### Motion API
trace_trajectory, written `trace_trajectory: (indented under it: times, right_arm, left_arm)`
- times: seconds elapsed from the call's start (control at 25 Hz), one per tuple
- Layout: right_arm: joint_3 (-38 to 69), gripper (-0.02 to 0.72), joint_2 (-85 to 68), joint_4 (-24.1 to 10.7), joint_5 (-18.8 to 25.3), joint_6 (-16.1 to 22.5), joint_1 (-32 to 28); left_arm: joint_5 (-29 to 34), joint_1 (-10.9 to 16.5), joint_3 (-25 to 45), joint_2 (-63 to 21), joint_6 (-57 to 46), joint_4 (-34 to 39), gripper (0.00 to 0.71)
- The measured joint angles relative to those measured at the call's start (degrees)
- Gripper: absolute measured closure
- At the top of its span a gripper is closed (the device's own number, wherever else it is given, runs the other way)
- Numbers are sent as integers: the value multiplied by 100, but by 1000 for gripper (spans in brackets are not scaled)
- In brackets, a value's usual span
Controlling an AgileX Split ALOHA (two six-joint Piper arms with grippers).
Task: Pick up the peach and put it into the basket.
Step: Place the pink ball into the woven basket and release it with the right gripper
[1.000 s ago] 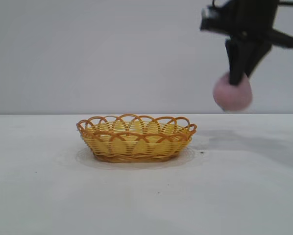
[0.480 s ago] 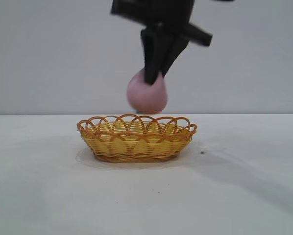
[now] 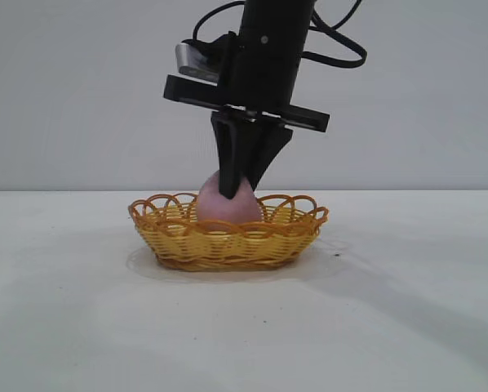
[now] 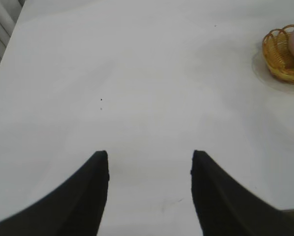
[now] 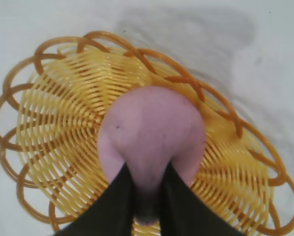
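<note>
The peach [image 3: 228, 202] is seen as a dull pink-mauve, matte, egg-shaped lump, set inside the basket [image 3: 228, 243], near its middle. Its narrower upper end is clamped between the closed jaws of the right gripper [image 3: 241, 184], which stands directly above the basket. The peach's lower half is hidden behind the looped orange-brown rim, so contact with the woven floor cannot be judged. Its long axis is held roughly upright, narrow end up. The left gripper [image 4: 149, 169] is held well away from the basket, above the bare white counter [image 4: 137, 73], jaws spread apart and holding nothing.
</note>
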Motion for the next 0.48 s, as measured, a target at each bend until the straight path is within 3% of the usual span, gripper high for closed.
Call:
trace_trajectory:
  times: [0.12,0.48]
  right_arm:
    - [0,419,9,-39,0,0,0]
    - [0,405,9,-177,287,0,0]
  left_arm:
    - [0,0,0,0,0,0,381]
    - [0,0,0,0,0,0,381]
